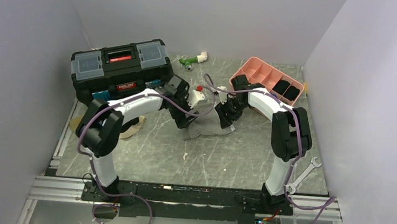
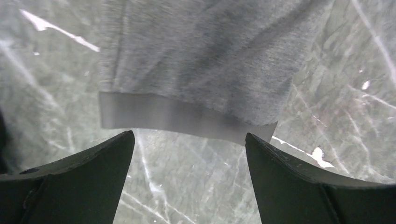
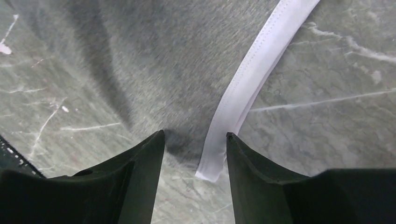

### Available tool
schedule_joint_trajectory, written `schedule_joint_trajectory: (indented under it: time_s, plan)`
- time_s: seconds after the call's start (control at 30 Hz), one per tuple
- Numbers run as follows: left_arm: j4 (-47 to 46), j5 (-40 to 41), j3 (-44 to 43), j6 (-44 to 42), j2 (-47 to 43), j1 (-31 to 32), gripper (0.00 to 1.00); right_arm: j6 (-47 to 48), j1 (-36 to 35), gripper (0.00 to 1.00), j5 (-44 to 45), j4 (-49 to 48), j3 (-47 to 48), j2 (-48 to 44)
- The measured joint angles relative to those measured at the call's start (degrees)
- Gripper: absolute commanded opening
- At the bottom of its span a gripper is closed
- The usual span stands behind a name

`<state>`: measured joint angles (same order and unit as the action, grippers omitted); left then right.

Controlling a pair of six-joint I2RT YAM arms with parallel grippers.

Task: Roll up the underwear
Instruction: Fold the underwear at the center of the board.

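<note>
Mid-table, top view: grey underwear (image 1: 209,128) lies flat on the table (image 1: 144,150), with my left gripper (image 1: 187,123) and right gripper (image 1: 224,116) at its two sides.
Left wrist: jaws spread wide, empty; waistband (image 2: 177,116) just beyond the tips.
Right wrist: jaws half apart over the cloth's edge, waistband's white end between them, nothing pinched.

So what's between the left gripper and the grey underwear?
Just bare marbled table. In the left wrist view, the open left gripper sits just short of the grey underwear, at its waistband edge, with nothing else in that gap.
</note>
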<state>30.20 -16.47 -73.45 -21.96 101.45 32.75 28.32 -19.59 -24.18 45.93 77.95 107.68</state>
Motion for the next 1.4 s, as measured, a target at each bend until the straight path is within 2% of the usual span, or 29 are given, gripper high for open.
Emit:
schedule_joint_trajectory:
  time_s: [0.33,0.8,1.1,1.4]
  plan:
    - [-0.59,10.10,2.86,-1.90,5.64,7.80,0.93,1.01,0.00,0.54,4.22,-5.29,-3.37,2.82]
    - [-1.68,17.44,3.65,-4.13,4.79,11.74,0.95,4.68,-0.48,0.57,11.65,-12.39,-8.26,-0.15]
    - [-1.75,17.49,3.74,-3.63,4.50,11.82,0.95,4.79,-0.09,0.62,7.87,-8.76,-7.54,-0.50]
    - [-1.31,17.09,3.67,-3.39,4.39,11.80,0.95,3.41,0.02,0.65,4.17,-4.55,-6.67,-5.25]
